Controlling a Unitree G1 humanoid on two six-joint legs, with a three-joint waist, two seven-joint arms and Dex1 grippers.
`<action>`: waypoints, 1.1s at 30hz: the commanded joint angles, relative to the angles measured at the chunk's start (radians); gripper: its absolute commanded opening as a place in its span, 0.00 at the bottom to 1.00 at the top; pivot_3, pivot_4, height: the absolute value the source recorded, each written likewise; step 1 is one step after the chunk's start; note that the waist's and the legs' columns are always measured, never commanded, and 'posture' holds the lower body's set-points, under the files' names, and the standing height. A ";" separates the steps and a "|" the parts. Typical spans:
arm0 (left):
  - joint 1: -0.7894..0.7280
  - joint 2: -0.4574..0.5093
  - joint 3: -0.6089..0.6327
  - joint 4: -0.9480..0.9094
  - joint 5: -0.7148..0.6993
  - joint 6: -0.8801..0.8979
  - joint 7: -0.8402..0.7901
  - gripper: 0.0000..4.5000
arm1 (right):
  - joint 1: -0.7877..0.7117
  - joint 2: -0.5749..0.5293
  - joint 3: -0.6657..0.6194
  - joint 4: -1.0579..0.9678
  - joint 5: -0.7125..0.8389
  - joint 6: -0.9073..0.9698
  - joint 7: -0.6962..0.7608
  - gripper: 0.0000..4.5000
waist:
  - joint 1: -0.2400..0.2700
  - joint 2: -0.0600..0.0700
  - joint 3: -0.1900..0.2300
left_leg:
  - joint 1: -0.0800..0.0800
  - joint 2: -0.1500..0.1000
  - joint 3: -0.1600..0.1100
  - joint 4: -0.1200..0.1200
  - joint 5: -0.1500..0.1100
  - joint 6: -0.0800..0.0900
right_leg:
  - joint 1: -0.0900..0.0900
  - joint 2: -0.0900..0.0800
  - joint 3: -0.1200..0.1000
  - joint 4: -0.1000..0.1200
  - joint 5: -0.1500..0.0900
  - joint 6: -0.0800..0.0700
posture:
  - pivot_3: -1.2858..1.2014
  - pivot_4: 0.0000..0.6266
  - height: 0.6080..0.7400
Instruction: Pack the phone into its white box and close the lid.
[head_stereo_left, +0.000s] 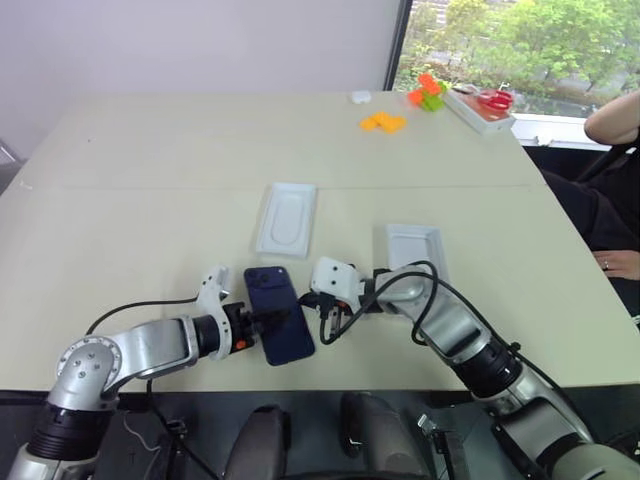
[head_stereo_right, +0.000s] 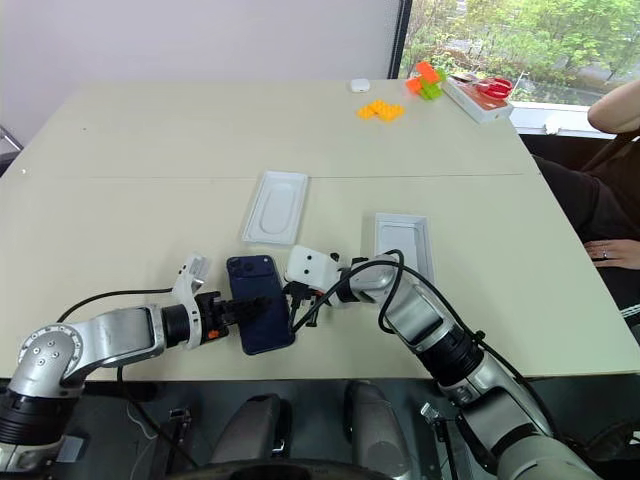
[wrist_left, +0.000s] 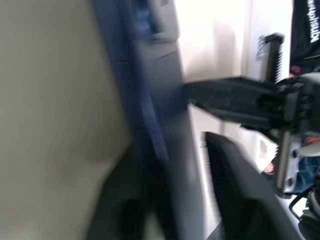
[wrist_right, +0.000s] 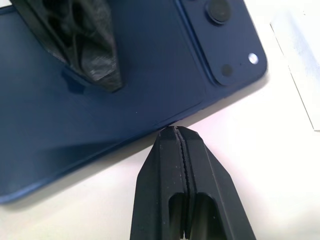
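Left pincer (head_stereo_left: 262, 322): fingers closed in on the left long edge of the phone (head_stereo_left: 278, 313), one finger lying over the glossy back, the other under it, as the left wrist view shows; it is still closing and doesn't pinch the phone yet. Phone back-side up, camera cluster at the far corner, near the front edge of the surface (head_stereo_left: 150, 200), between the two pincers.

Right pincer (wrist_right: 176, 131): fingers pressed together, nothing between them. Tips meet right at the phone's right long edge; actual contact can't be told.

Count on the surface:
- phone: one.
- white box (head_stereo_left: 413, 252): one, open side up, just right of the right wrist, partly hidden by the arm and its cable.
- flat white insert with oval recess (head_stereo_left: 287, 218): one, beyond the phone, apart from it.
- orange blocks (head_stereo_left: 383, 122): one small cluster at the far side; a further orange and green cluster (head_stereo_left: 428, 92) beside it.
- small white object (head_stereo_left: 361, 97): one, far edge.
- long white box with a red item on top (head_stereo_left: 480, 108): one, far right corner.

A person's arm (head_stereo_left: 615, 118) and hand (head_stereo_left: 618, 262) show at the right edge.
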 joint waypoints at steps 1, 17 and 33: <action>-0.001 0.010 0.021 -0.023 0.000 -0.007 -0.011 0.37 | 0.004 -0.006 -0.016 -0.020 0.000 0.003 0.003 0.00 | -0.001 0.000 0.000 | 0.000 0.000 0.000 0.000 0.000 0.000 | 0.000 0.000 0.000 0.000 0.000 0.000 | 0.52 0.24 0.94; 0.062 0.001 0.104 -0.049 0.000 -0.038 -0.083 0.00 | -0.059 -0.051 -0.112 -0.022 -0.011 0.009 -0.029 0.00 | -0.004 0.000 0.001 | -0.001 0.000 0.001 -0.001 0.000 0.000 | -0.002 0.001 0.000 -0.001 0.000 0.000 | 0.52 0.24 0.94; 0.252 0.106 0.433 0.005 0.000 -0.023 -0.258 0.00 | -0.270 0.085 -0.084 0.245 -0.023 -0.126 0.010 0.75 | -0.004 0.000 0.003 | -0.002 0.001 0.001 -0.012 0.001 -0.001 | -0.009 0.003 0.000 -0.001 -0.002 -0.003 | 0.52 0.24 0.94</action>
